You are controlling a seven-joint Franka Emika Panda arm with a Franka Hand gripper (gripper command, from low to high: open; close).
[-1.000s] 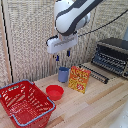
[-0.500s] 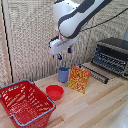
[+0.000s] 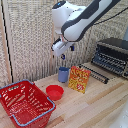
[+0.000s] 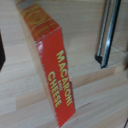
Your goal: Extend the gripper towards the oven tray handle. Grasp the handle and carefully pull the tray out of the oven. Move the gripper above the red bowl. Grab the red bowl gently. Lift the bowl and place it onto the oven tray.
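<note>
The red bowl (image 3: 54,92) sits on the wooden table between the red wire basket and the macaroni box. My gripper (image 3: 63,56) hangs above the blue cup, well above the table and apart from the bowl; its jaws are too blurred to read. The oven (image 3: 113,54) stands at the exterior view's right. A dark flat part with a front bar (image 3: 95,73) sticks out low from its front; I cannot tell whether it is the tray or the door. The wrist view shows a dark shiny bar (image 4: 107,33) and no fingers.
A blue cup (image 3: 63,74) stands right under the gripper. A red and yellow macaroni box (image 3: 79,79) stands between the cup and the oven and fills the wrist view (image 4: 52,70). A large red wire basket (image 3: 24,103) sits at the front left.
The arm has shifted slightly toward the exterior view's right. The bowl, cup, box and basket have not moved.
</note>
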